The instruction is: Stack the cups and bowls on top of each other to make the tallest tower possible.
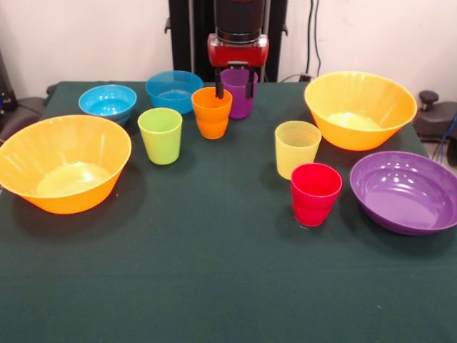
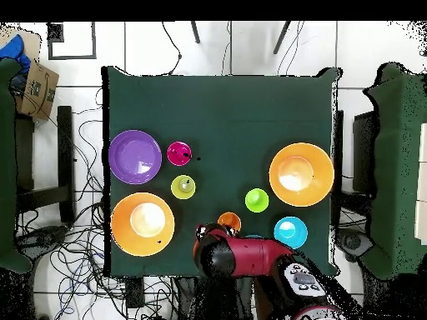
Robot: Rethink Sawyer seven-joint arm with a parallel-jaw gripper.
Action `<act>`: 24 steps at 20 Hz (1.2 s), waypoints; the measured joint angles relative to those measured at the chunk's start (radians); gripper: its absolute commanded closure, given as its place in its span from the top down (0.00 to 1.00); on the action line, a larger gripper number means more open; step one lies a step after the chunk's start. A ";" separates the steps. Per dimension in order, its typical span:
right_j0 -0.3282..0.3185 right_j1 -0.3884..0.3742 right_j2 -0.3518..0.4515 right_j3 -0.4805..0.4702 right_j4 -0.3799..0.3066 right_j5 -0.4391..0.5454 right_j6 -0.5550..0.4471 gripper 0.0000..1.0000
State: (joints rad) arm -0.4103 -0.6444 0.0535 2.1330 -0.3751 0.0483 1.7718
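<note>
At the orange cup's rim, the gripper (image 1: 234, 87) stands released (no label or writing is readable anywhere).

Cups (image 1: 160, 135) and bowls (image 1: 64, 162) on green table (image 1: 214, 279)

The red and black robot arm (image 1: 239, 21) comes straight down into the top centre of the front view, its black cylindrical wrist ending in a red block. Below the block hangs the hand (image 1: 234, 87), pointing down, its two short black fingers (image 1: 220, 86) parted with a clear gap between them. In the overhead view the arm (image 2: 250, 257) lies across the lower centre, reaching leftward from the lower right.
</note>
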 measured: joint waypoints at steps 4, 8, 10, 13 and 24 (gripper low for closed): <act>-0.005 0.010 0.000 0.000 -0.001 -0.004 0.000 1.00; -0.015 0.012 0.000 0.000 -0.005 -0.004 0.000 1.00; -0.016 0.011 0.000 0.000 -0.006 -0.004 0.000 1.00; -0.017 0.011 -0.001 0.000 -0.009 -0.004 0.000 1.00; -0.011 0.013 -0.014 0.000 -0.034 -0.008 0.000 1.00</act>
State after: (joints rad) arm -0.4214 -0.6319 0.0395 2.1327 -0.4089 0.0403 1.7718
